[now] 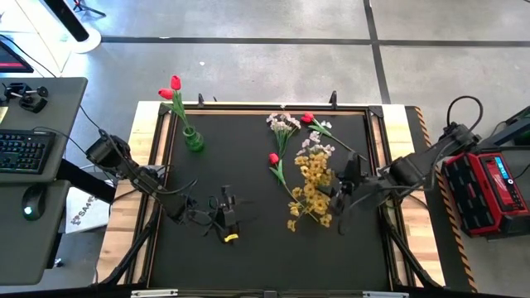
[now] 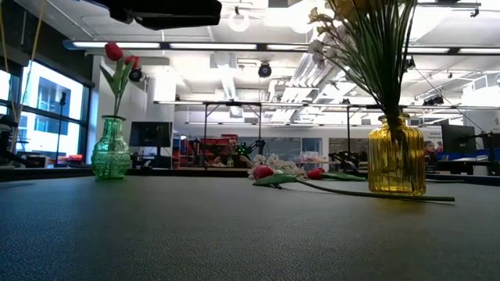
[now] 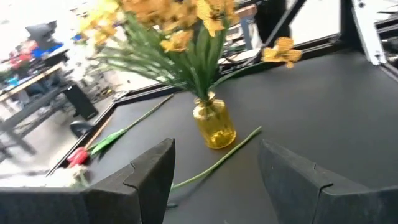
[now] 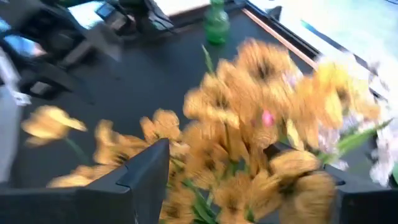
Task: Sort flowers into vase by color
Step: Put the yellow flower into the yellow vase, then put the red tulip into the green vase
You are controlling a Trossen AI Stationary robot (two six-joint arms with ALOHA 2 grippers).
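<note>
Seen from above, a green vase [image 1: 193, 139] stands near the table's far left corner with red tulips [image 1: 171, 88] in it. My left gripper [image 1: 225, 217] hovers over the mat's left part, fingers spread, empty. A red tulip [image 1: 274, 159] and whitish sprays [image 1: 283, 123] lie loose on the mat toward the far right. Beside them yellow sprays [image 1: 313, 186] fill a yellow vase [image 2: 397, 164]. My right gripper [image 1: 342, 197] hangs just at those blossoms, fingers apart, holding nothing. I judge the flowers light, with thin, springy stems and crushable heads, so I would pinch mid-stem, never the blossom.
</note>
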